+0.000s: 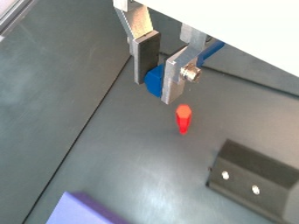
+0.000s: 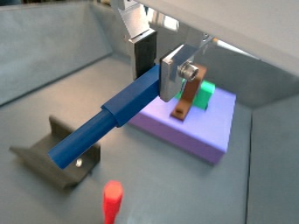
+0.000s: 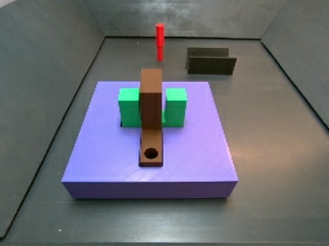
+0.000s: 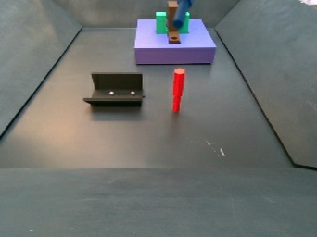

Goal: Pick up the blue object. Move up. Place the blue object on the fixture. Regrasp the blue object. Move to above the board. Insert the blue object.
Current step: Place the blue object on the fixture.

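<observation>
The hand [image 2: 162, 63] grips the blue object [image 2: 111, 116] high above the floor. The fixture [image 4: 115, 90] sits well apart on the floor.

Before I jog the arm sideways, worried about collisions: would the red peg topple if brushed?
Probably: the red peg stands upright on a narrow end, tall and thin, so a light brush likely tips it. It might then roll on the floor. The gripper, shut on the blue object, hangs near the board.
</observation>
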Motion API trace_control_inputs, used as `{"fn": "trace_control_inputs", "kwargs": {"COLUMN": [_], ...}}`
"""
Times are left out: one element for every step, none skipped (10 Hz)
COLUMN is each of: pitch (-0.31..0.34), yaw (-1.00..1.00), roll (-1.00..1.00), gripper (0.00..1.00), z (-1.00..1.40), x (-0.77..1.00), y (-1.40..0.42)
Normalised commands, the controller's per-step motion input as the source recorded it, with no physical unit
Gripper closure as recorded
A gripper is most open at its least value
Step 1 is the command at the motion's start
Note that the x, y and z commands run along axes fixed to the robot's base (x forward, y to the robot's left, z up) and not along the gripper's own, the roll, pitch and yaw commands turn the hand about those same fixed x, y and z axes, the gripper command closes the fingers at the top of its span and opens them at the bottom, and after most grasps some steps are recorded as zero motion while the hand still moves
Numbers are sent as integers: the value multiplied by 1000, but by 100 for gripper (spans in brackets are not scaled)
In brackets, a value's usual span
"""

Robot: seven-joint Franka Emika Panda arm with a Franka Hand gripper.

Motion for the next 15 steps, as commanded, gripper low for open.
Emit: {"fn": "trace_control_inputs", "kwargs": {"pitch": [86, 71, 74, 11, 0, 0, 0, 0, 0, 51, 120, 114, 86, 54, 6], "yaw": [-54, -46, -43, -20, -6, 0, 0, -20, -29, 0, 0, 0, 0, 0, 0], "roll": [-620, -609, -609, -626, -620, -606, -566, -457, -249, -63, -26, -43, -51, -131, -277], "gripper": [100, 100, 100, 100, 100, 100, 100, 100, 100, 100, 100, 100, 100, 100, 100], "z": [194, 197, 194, 23, -186, -203, -260, -300, -294, -300, -343, -349, -363, -377, -389], "x": [1000, 1000, 1000, 1000, 1000, 1000, 1000, 1000, 1000, 1000, 1000, 1000, 1000, 1000, 966], "y": [-94, -94, -83, 0, 0, 0, 0, 0, 0, 0, 29, 9, 0, 60, 146]}}
